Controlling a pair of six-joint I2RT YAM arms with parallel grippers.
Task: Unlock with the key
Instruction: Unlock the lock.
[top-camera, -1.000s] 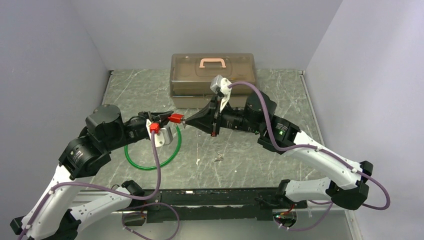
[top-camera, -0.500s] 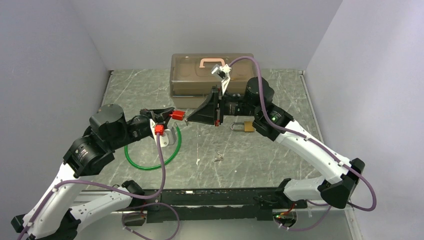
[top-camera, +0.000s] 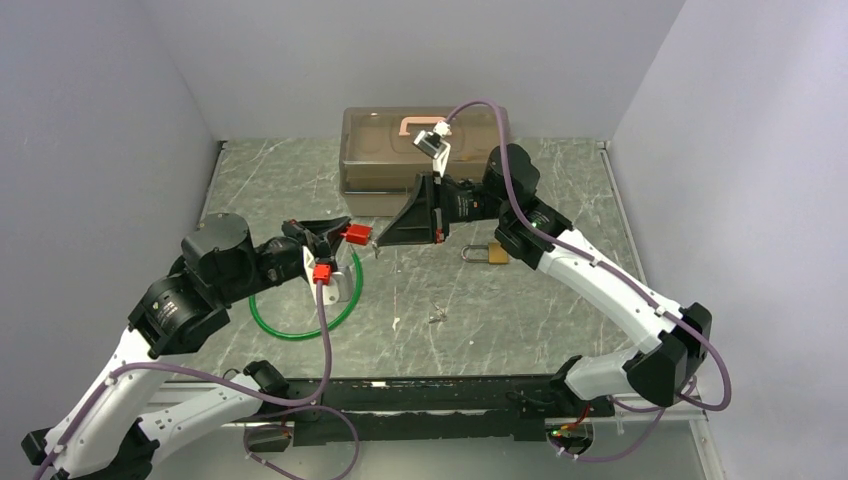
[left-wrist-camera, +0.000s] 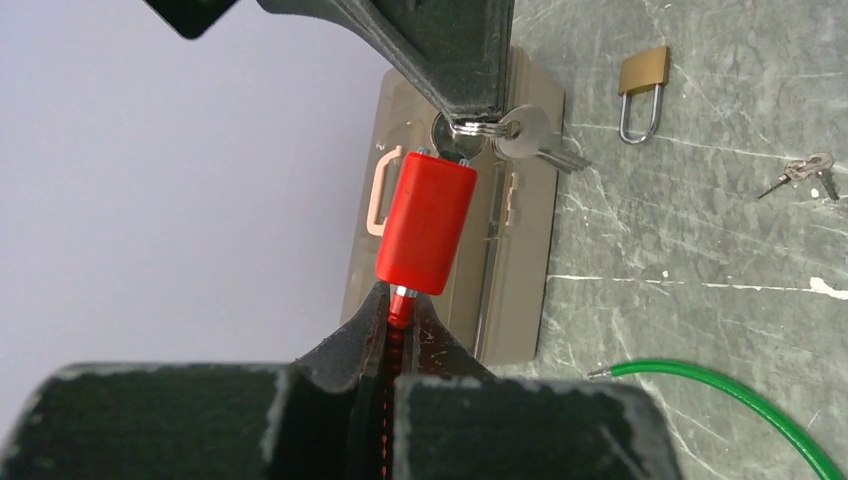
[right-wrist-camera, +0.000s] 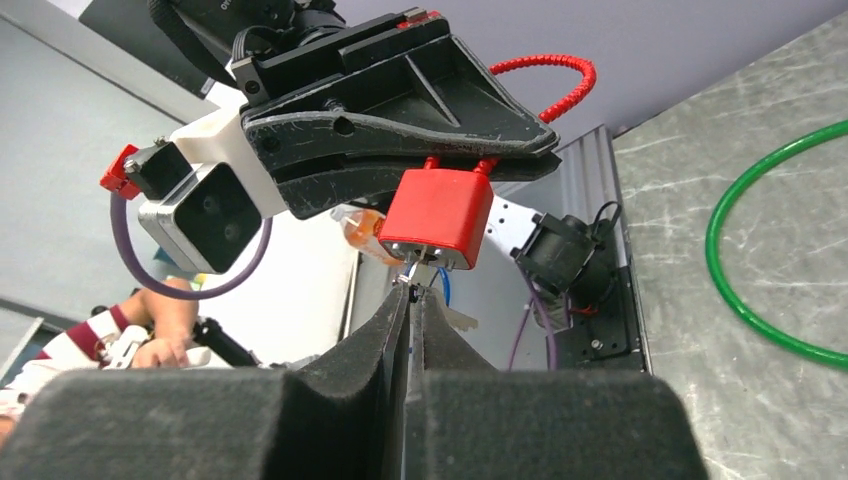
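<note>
My left gripper (top-camera: 335, 232) (left-wrist-camera: 400, 300) is shut on the red wire shackle of a small red padlock (top-camera: 353, 235) (left-wrist-camera: 425, 225) and holds it in the air. The lock also shows in the right wrist view (right-wrist-camera: 432, 217). My right gripper (top-camera: 378, 240) (right-wrist-camera: 413, 290) is shut on a small silver key (left-wrist-camera: 452, 136) whose tip meets the lock's underside (right-wrist-camera: 412, 272). A second key (left-wrist-camera: 535, 135) dangles from the same ring. A brass padlock (top-camera: 493, 253) (left-wrist-camera: 643, 72) lies on the table under the right arm.
A brown lidded box (top-camera: 380, 170) with a pink handle stands at the back. A green cable loop (top-camera: 300, 335) (left-wrist-camera: 740, 395) lies under the left arm. Small loose keys (top-camera: 437, 316) (left-wrist-camera: 805, 172) lie mid-table. Walls stand close on three sides.
The right arm has swung its elbow back and left, uncovering the brass padlock. Both grippers stay joined at the red padlock, which has barely moved.
</note>
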